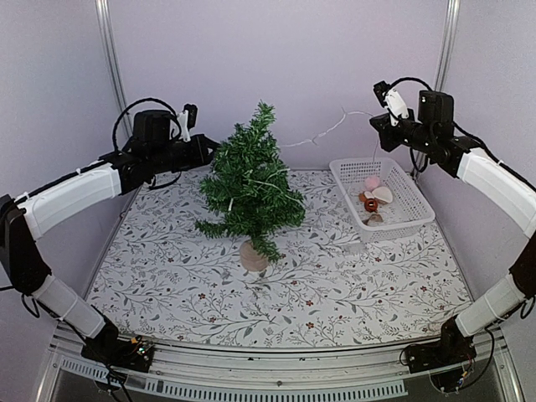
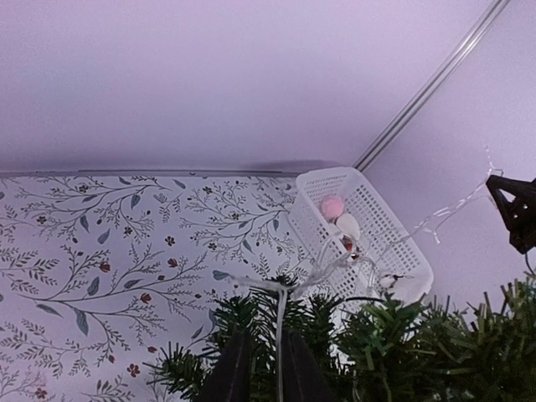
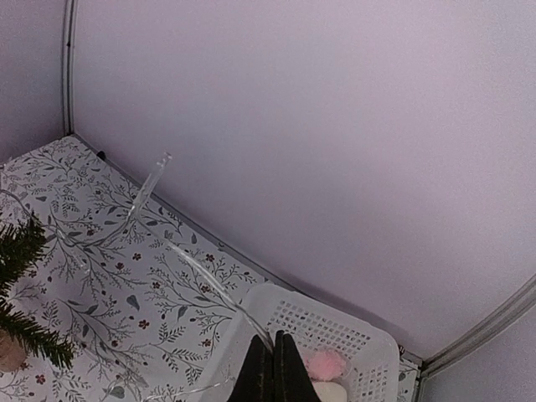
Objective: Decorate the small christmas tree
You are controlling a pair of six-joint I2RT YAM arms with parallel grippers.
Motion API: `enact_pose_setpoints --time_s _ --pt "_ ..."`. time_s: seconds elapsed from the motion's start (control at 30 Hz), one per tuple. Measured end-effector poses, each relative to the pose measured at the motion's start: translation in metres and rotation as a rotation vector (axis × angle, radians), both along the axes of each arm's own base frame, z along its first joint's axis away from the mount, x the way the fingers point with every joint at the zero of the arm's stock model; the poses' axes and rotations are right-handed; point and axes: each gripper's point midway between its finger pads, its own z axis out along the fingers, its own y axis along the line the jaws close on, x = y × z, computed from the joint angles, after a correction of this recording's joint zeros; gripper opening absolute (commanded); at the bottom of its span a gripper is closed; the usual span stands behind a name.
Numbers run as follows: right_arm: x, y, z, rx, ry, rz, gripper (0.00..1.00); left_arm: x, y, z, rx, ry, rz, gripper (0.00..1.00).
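The small christmas tree (image 1: 249, 188) stands upright mid-table on its pale stump (image 1: 253, 256). A clear light string (image 1: 322, 130) is draped over its branches and runs up to my right gripper (image 1: 374, 121), which hangs above the basket's far end. In the right wrist view that gripper (image 3: 272, 339) is shut on the string (image 3: 209, 280). My left gripper (image 1: 211, 149) is at the tree's upper left side. Seen from the left wrist, its fingers (image 2: 266, 339) stand a narrow gap apart among the needles (image 2: 402, 335), and the string (image 2: 352, 260) runs through that gap.
A white slotted basket (image 1: 343, 167) sits at the back right, holding a pink pompom (image 1: 372, 182) and a few other small ornaments. A leaf-patterned cloth (image 1: 167, 276) covers the table. Purple walls close in the back and both sides.
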Motion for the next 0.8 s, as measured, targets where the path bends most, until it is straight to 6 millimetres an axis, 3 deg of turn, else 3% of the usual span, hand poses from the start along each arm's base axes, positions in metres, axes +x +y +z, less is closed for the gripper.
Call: enact_pose_setpoints --time_s 0.07,0.2,0.37,0.53,0.7,0.8 --pt "-0.009 -0.003 -0.011 -0.014 0.036 -0.001 0.0 0.0 0.002 0.0 -0.008 0.007 0.005 0.34" --pt "-0.029 -0.009 -0.011 -0.027 0.054 0.004 0.0 0.0 0.016 0.014 -0.021 -0.018 0.033 0.44" --pt "-0.058 -0.013 -0.001 -0.03 0.055 0.038 0.0 -0.014 0.048 0.055 -0.041 -0.112 0.101 0.46" --pt "-0.083 -0.009 -0.016 -0.036 0.117 0.096 0.0 -0.037 0.064 0.095 -0.036 -0.23 0.12 0.46" --pt "-0.111 0.009 -0.033 -0.054 0.195 0.196 0.0 -0.062 0.059 0.11 0.019 -0.34 0.069 0.45" --pt "-0.132 0.022 -0.032 -0.067 0.205 0.267 0.0 -0.083 0.036 0.117 0.071 -0.417 -0.018 0.44"
